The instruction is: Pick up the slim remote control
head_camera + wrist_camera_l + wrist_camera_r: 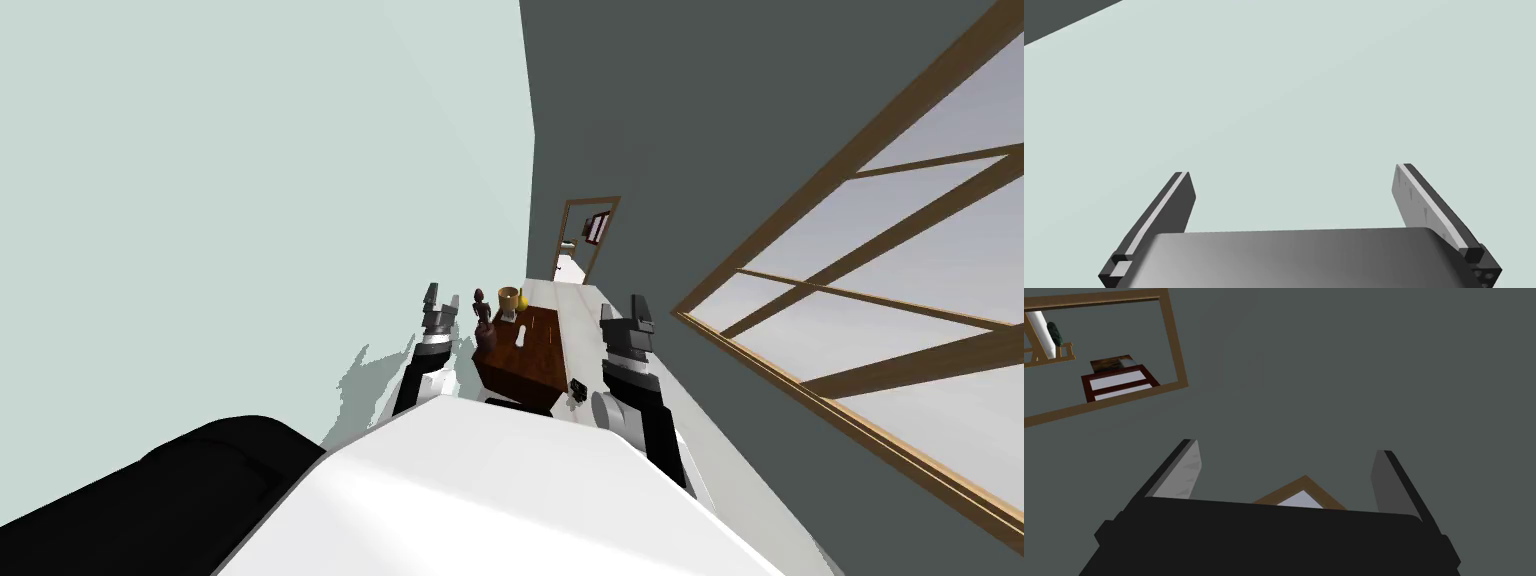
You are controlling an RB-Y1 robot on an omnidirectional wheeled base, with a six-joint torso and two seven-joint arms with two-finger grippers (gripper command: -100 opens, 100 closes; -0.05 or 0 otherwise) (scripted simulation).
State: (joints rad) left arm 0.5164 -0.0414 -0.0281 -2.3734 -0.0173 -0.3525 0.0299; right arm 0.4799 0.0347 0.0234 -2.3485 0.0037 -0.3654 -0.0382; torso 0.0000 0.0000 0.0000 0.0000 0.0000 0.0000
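Approach stage: my left pincer [432, 306] and right pincer [629, 318] both point at walls, blades spread, holding nothing; the slim white bar-shaped remote control [521, 335] lies flat on the dark brown wooden table [535, 362], ahead of and between the two pincers; judged best: move closer, lower one pincer from above, blades straddling the narrow sides, clear of the tan round cup [508, 297] beyond.

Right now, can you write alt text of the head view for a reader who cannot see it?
A slim white remote lies on a dark brown table ahead, with a dark figurine at its near left corner and a brown cup at its far end. The left gripper and right gripper hang on either side of the table, touching nothing.
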